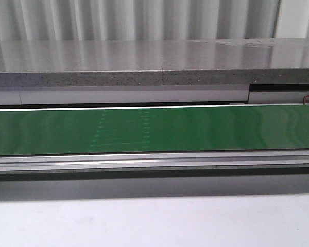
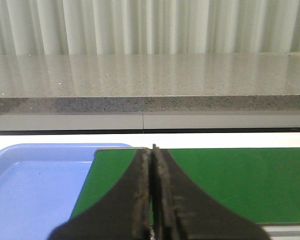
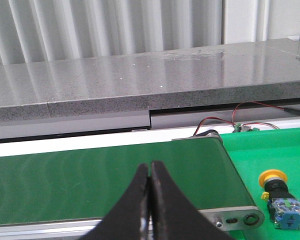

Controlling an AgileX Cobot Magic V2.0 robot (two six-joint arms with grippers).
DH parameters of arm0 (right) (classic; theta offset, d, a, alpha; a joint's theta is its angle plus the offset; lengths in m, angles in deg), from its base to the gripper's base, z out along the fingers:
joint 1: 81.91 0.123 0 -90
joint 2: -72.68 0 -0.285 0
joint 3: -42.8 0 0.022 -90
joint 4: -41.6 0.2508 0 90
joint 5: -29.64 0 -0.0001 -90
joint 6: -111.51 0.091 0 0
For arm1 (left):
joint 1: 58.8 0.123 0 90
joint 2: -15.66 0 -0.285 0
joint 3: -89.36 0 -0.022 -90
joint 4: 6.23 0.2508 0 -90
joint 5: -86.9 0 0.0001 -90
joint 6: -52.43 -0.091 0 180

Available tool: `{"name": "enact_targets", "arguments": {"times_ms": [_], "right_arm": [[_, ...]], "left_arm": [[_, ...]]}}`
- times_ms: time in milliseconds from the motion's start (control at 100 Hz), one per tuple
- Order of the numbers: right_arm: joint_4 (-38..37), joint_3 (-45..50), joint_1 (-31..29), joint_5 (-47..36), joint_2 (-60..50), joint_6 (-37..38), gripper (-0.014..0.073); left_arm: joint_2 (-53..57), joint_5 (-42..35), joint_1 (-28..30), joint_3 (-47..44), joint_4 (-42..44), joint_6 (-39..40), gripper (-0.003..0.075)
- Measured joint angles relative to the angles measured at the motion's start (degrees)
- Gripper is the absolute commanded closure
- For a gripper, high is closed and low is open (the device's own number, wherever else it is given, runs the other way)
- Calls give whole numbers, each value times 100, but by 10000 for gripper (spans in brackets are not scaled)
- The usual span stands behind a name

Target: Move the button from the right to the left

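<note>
Setting: lab or industrial test bench | green conveyor belt on aluminium frame | grey speckled stone counter behind | exposed red wiring at belt end | corrugated wall panels.

bright, even | glare on countertop | front view perhaps soft

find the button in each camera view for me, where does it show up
Front view: the button is not in it; only the green belt and the grey counter behind show.
Left wrist view: not in it; the shut left pincer sits over the belt beside a blue tray.
Right wrist view: the button lies on a green surface past the belt's end, apart from the shut right pincer.
Shared landmark: the green belt.
</note>
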Motion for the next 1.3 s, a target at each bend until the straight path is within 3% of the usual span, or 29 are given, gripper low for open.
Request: {"name": "enact_targets", "arguments": {"times_ms": [620, 930, 1030, 1300], "right_arm": [[0, 0, 0, -4, 0, 0, 662], [0, -33, 0, -833, 0, 0, 662], [0, -408, 0, -374, 0, 0, 662], [0, -2320, 0, 2151, 437, 0, 662]], "left_arm": [[0, 0, 0, 0, 0, 0, 740], [0, 0, 0, 0, 0, 0, 740], [0, 0, 0, 0, 0, 0, 740], [0, 0, 0, 0, 0, 0, 740]]}}
